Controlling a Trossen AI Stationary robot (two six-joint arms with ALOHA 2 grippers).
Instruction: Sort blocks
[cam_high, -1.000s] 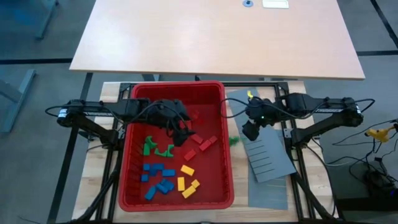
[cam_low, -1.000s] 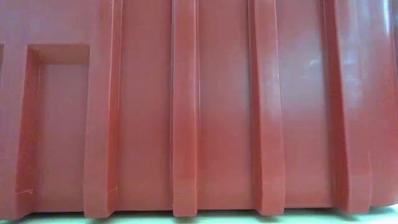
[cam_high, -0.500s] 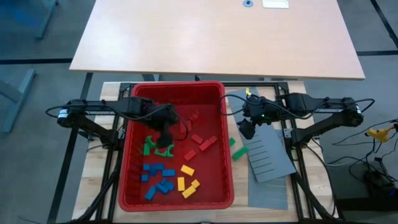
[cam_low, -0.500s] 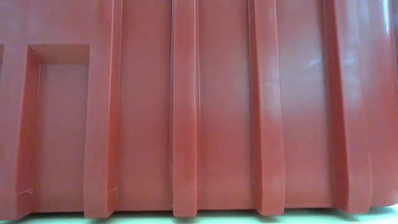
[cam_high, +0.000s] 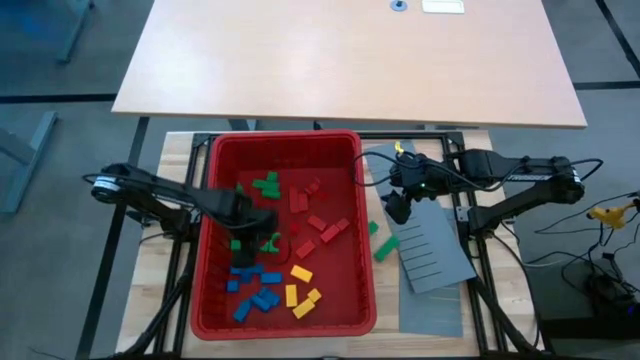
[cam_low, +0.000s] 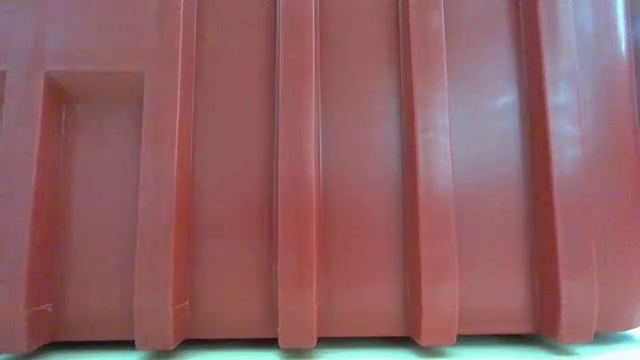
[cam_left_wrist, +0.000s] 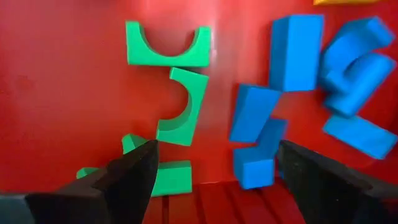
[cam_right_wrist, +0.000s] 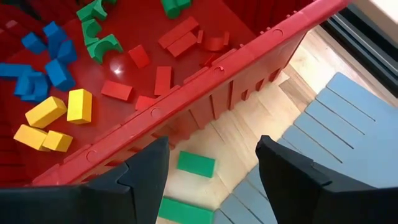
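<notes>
1. Left gripper is held wide open over green blocks, apparently for a pick.
2. Right gripper is parked open, empty, outside red bin above two green blocks.

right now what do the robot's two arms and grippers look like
Both arms are dark, slim and jointed, with black cables running along them. The left gripper has two matte dark, blunt, wedge-shaped fingers; the right gripper has the same. The right arm carries a small green light and a yellow tag.
</notes>
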